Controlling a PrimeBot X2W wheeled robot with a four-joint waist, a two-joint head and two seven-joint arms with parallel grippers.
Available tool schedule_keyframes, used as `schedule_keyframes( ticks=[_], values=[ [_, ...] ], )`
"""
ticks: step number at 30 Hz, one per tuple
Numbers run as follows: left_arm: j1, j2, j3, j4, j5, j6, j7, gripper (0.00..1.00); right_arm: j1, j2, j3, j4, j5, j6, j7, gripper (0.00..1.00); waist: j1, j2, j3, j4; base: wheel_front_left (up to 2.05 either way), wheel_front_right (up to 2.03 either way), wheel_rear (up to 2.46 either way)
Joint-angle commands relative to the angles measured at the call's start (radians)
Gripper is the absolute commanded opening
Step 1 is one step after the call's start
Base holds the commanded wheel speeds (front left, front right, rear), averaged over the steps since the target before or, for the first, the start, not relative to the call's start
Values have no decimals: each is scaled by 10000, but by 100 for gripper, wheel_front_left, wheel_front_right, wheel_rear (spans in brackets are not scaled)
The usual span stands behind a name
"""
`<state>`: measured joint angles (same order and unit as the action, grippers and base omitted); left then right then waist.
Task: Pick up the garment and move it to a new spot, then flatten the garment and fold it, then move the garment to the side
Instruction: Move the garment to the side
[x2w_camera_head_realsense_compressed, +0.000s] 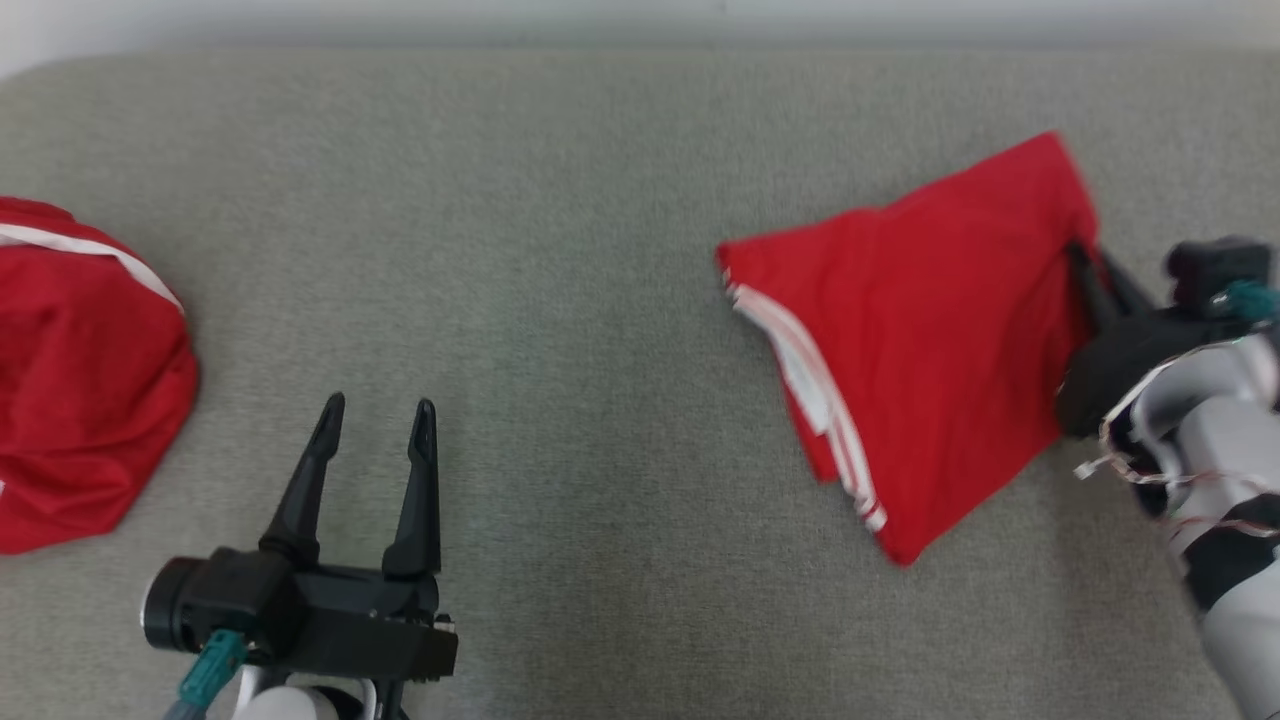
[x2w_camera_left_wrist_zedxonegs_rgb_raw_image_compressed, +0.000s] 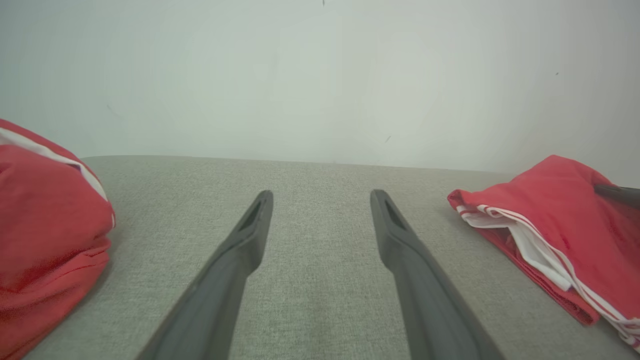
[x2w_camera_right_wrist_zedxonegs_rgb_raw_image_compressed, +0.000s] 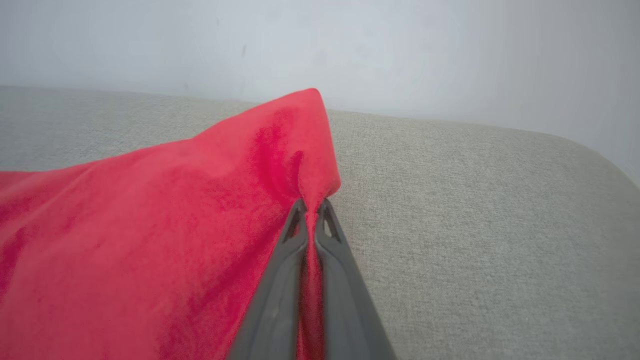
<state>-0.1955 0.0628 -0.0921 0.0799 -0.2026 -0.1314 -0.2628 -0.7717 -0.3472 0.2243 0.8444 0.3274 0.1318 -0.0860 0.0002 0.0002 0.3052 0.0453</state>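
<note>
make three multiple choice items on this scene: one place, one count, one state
1. Where is the folded garment? A) on the robot's right B) on its left C) in the middle
2. How many red garments lie here? A) one B) two C) three
3. The right gripper is A) open B) shut on nothing C) shut on the folded garment

Answers: 1 A, it lies at the head view's right. 2 B, a bunched garment lies at the left too. 3 C, red cloth is pinched in it.
</note>
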Motion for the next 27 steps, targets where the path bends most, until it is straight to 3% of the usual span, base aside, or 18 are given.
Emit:
schedule_keyframes(
  ticks=[1, 15, 27],
  values=[
    [-256, 135, -9, -122, 84, 16, -29, 100, -297, -238, -66, 10, 106, -26, -75, 0, -2, -2, 988, -566, 0, 0, 0],
    [-875, 1123, 174, -1167, 248, 17, -29, 100, -1968, -2208, -294, -185, 33, -26, -138, 0, -2, -2, 2721, -2145, 0, 0, 0],
    [-542, 1443, 379, -1805, 324, 17, -29, 100, -2981, -3466, -561, -1067, -254, -26, 624, 0, -2, -2, 3220, -2667, 0, 0, 0]
  ],
)
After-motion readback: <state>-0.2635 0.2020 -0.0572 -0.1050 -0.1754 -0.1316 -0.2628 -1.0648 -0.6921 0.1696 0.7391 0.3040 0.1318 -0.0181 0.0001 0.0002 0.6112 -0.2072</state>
